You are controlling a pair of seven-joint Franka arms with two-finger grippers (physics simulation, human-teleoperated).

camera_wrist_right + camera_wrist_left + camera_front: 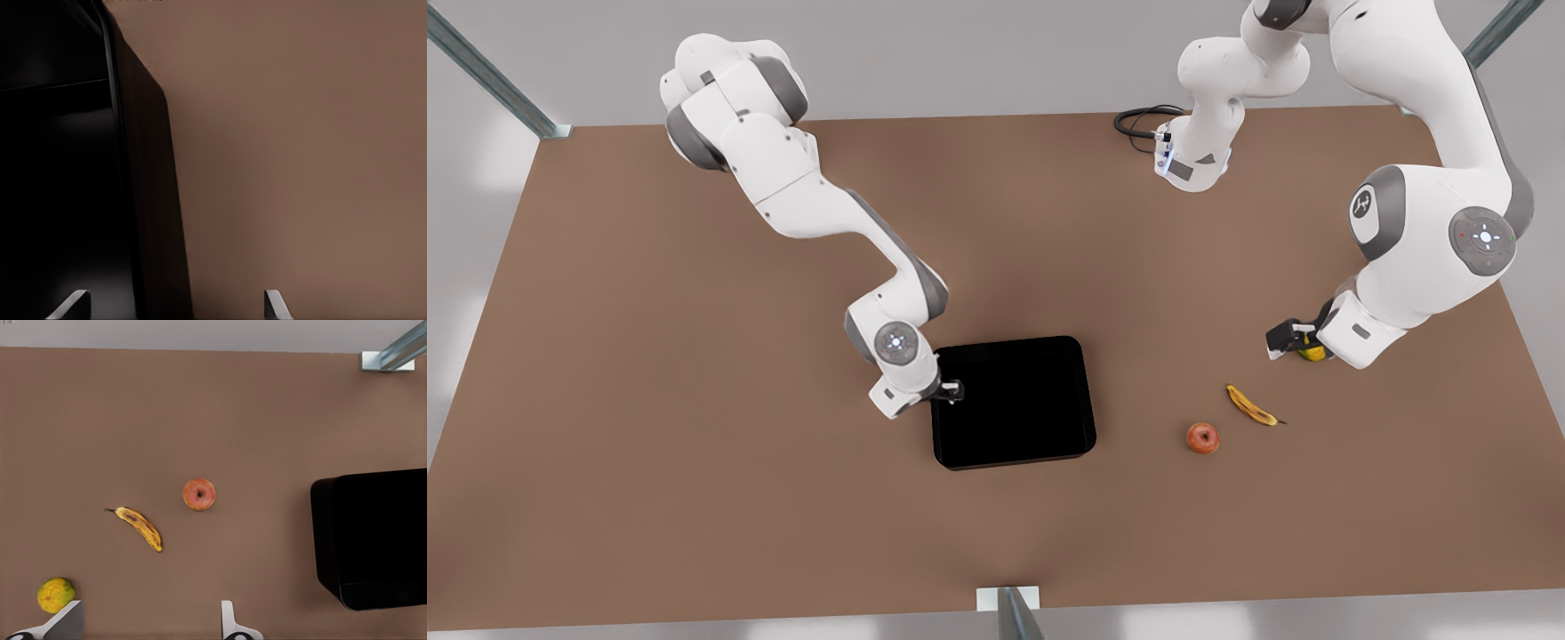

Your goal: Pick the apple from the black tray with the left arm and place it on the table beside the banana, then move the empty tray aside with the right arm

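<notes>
Apple [1202,437] on table [694,444] near banana [1252,406]; black tray [1014,402] empty.

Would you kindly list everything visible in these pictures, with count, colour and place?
tray: one, glossy black, empty, mid-table
apple: one, red-orange, on the table, on the front view's right of the tray, beside the banana
banana: one, yellow with brown speckles, on the table
round fruit: one, yellow-green, on the table beyond the banana
cable: one, black, looped at the far edge
table: one, matte brown, metal struts at its corners
left gripper: one, jaws open, above the round fruit
right gripper: one, jaws open astride the tray's rim
</notes>
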